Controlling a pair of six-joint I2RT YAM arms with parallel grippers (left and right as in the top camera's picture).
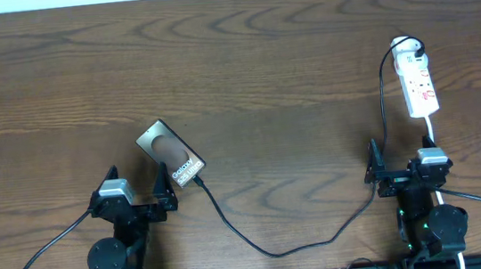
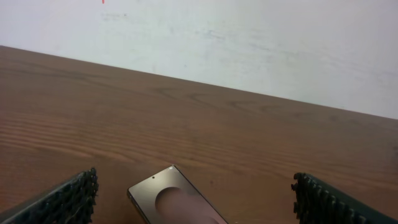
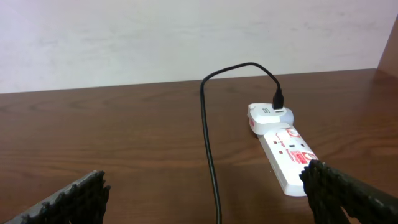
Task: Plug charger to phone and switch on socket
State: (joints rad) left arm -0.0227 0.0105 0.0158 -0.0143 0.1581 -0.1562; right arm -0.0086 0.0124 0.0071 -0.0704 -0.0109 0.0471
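Phone (image 1: 170,152) lies flat on the table (image 1: 260,61) just ahead of our left hand (image 1: 139,192), which is wide open and holding nothing. The charger (image 3: 204,118) runs from the phone's near end past our right hand (image 1: 402,167), also wide open and empty, to the socket (image 1: 420,84) farther ahead of it.

Dark wood worktop, pale wall behind.
I see a brown worktop (image 1: 269,69) with strong horizontal grain, evenly lit; from my wrist cameras a plain off-white wall (image 2: 249,43), faintly scuffed, rises straight from its far edge.
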